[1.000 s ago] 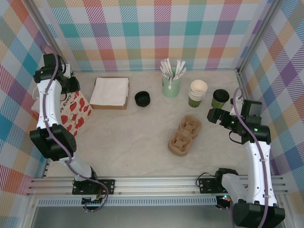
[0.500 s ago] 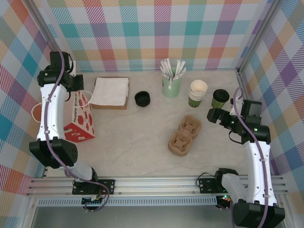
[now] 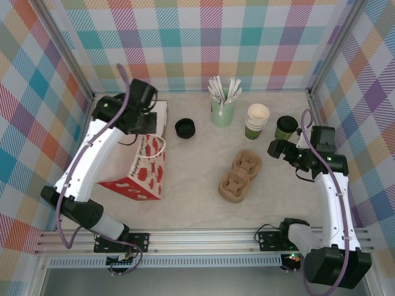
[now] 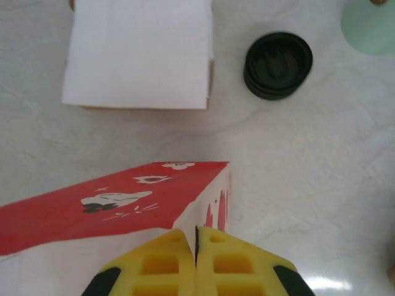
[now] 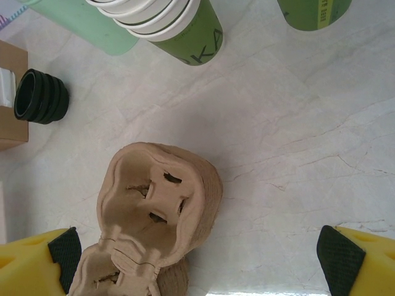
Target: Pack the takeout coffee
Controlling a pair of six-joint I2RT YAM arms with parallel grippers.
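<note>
The left gripper (image 4: 196, 237) clamps the bag's (image 3: 141, 176) top edge, standing it left of the carrier (image 3: 241, 177), likely for loading. The right gripper (image 3: 278, 150) hangs spread and empty right of the carrier, with the coffee (image 3: 286, 127) just beyond it.

Pastel plaid walls (image 3: 216, 37) around a pale marble tabletop (image 3: 185, 166)

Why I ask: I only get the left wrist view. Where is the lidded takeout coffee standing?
Observer: The takeout coffee stands upright at the table's far right, just right of the stack of lidless cups.
Operator: Is the right arm on it?
Observer: No. The right arm's fingers stand wide open, short of the cup, holding nothing.
Operator: And the cup carrier?
Observer: The pulp cup carrier lies mid-table, left of those fingers.
</note>
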